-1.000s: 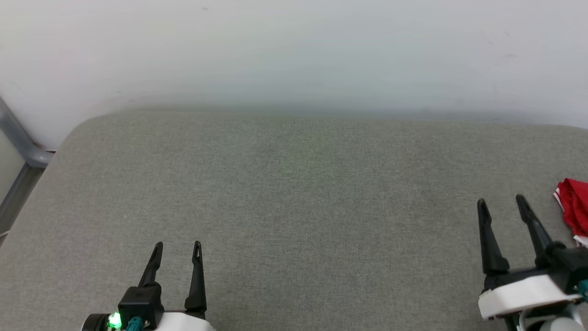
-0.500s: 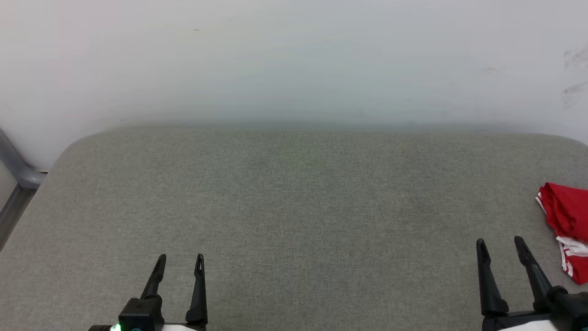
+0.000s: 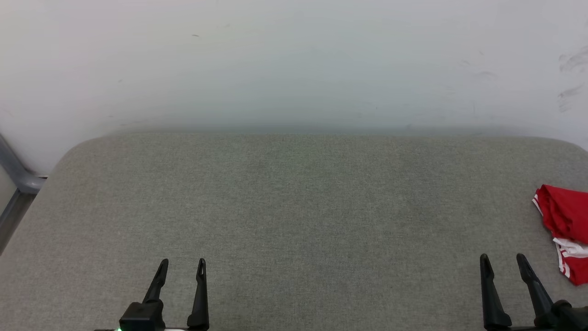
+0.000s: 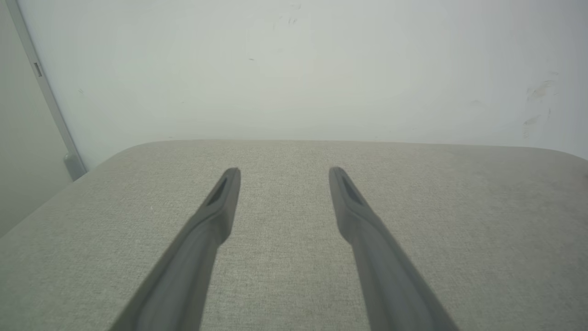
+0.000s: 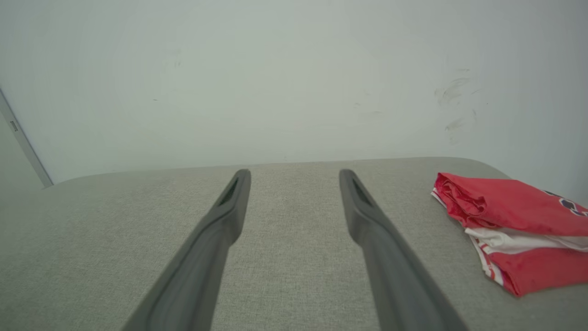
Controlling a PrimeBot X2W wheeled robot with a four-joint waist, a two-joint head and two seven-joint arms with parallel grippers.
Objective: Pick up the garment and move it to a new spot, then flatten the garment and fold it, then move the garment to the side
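Note:
The garment (image 3: 566,220) is a red shirt with white and striped trim, lying folded in a bundle at the far right edge of the grey padded surface (image 3: 294,202); the right wrist view has the garment (image 5: 514,216) to the right of the fingers. My right gripper (image 3: 502,261) stands open low at the right, a little left of and nearer than the garment, holding nothing. My left gripper (image 3: 182,264) is open at the lower left over bare cushion. In both wrist views the gripper (image 4: 284,172) (image 5: 295,174) points toward the wall with its two fingers spread apart.
A pale wall (image 3: 294,59) rises right behind the cushion's far edge. A grey metal frame (image 3: 16,177) runs along the left side past the cushion's rounded corner.
The head view has shifted, so the cushion sits lower and more of the garment shows at the right. Both grippers now sit lower in the picture, the right one drawn back more. Both stay open.

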